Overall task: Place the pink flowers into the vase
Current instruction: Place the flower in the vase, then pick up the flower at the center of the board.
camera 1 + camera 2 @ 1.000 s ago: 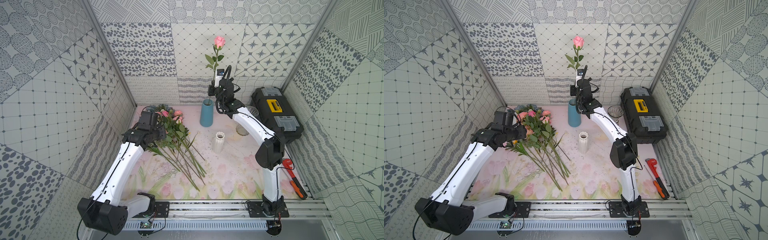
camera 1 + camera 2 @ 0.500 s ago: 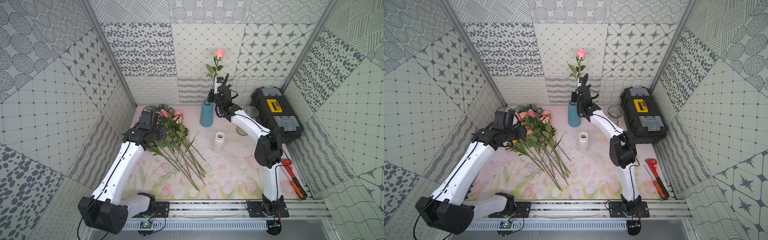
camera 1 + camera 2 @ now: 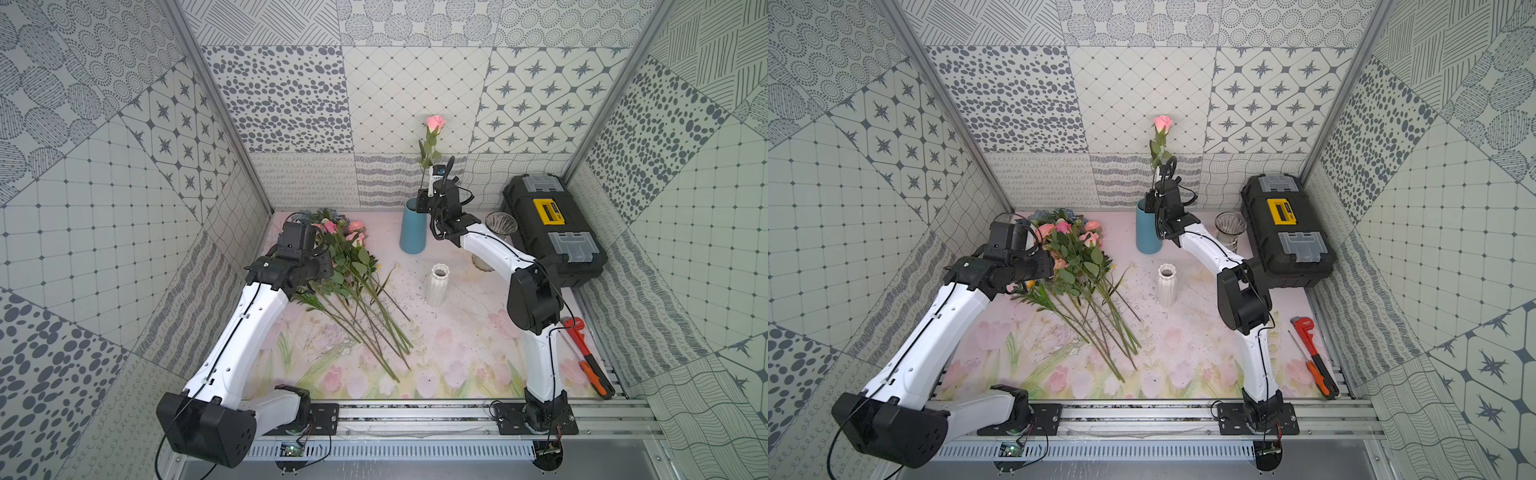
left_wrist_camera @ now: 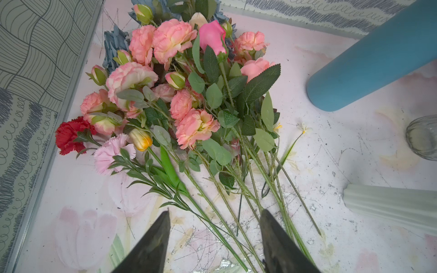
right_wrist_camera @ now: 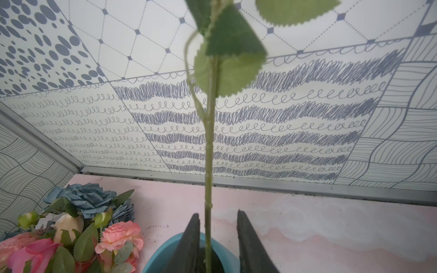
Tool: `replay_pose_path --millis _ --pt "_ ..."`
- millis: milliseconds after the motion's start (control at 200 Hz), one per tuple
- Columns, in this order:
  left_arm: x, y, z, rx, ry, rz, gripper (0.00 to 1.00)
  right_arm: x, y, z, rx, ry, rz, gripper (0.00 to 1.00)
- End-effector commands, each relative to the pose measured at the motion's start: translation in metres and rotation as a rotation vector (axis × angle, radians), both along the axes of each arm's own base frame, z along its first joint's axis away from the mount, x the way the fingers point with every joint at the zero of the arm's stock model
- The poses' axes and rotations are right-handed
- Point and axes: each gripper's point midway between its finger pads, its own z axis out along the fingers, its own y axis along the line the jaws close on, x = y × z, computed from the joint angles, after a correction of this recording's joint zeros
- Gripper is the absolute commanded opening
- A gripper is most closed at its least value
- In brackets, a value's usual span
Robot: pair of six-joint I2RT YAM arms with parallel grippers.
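Note:
One pink flower [image 3: 435, 121] [image 3: 1162, 123] stands upright, its stem [image 5: 208, 165] reaching down into the blue vase [image 3: 412, 232] [image 3: 1147, 232] [image 5: 160, 250]. My right gripper [image 5: 216, 212] [image 3: 424, 197] hovers at the vase mouth with its jaws open. The stem runs between them, close to one finger and well apart from the other. More pink flowers [image 4: 179, 47] [image 3: 353, 232] [image 3: 1067, 232] lie in a pile at the back left. My left gripper [image 4: 215, 210] [image 3: 322, 266] hangs open over their stems, holding nothing.
Dusty blue flowers [image 4: 115, 42] and a red carnation [image 4: 68, 137] lie in the same pile. A white ribbed vase [image 3: 438, 284] stands mid-table and a glass vase [image 3: 500, 222] beside the black toolbox [image 3: 552, 232]. A red wrench [image 3: 575, 332] and a screwdriver [image 3: 594, 376] lie front right.
The right gripper has come down with the pink flower, bringing its stem into the blue vase, and its jaws have parted from the stem. The left arm has barely moved.

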Motion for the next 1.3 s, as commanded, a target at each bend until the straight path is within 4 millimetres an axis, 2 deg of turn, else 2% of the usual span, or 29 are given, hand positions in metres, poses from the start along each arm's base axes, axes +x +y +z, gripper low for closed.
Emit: replay_pose_path --millis 0,100,320,420,580,780,951,1081,1296 --pt "0.001 0.003 0.0 -0.004 -0.001 0.02 0.62 -0.003 -0.003 0.012 0.019 -0.026 -0.005 0.41" --pt "0.001 0.006 0.0 0.0 -0.003 0.035 0.63 -0.008 -0.007 0.017 0.011 -0.018 -0.013 0.51" --pt "0.001 0.015 0.004 -0.016 -0.031 0.077 0.63 -0.034 -0.022 0.035 0.002 0.023 -0.024 0.59" --pt "0.002 0.023 0.005 -0.038 -0.043 0.113 0.62 -0.054 -0.028 0.044 0.001 0.063 -0.016 0.6" --pt "0.001 0.045 -0.001 -0.047 -0.034 0.222 0.57 -0.095 -0.035 0.045 0.018 0.176 0.025 0.61" --pt "-0.004 0.055 -0.023 -0.177 0.055 0.32 0.55 -0.163 -0.03 0.026 -0.002 0.298 0.137 0.62" --pt "-0.017 0.065 -0.045 -0.325 0.122 0.429 0.51 -0.216 -0.035 0.009 -0.001 0.378 0.217 0.62" --pt "-0.026 0.068 -0.06 -0.348 0.154 0.499 0.48 -0.242 -0.035 -0.002 -0.034 0.432 0.255 0.62" --pt "-0.047 0.068 -0.088 -0.43 0.202 0.644 0.46 -0.269 -0.042 -0.019 -0.065 0.491 0.3 0.63"
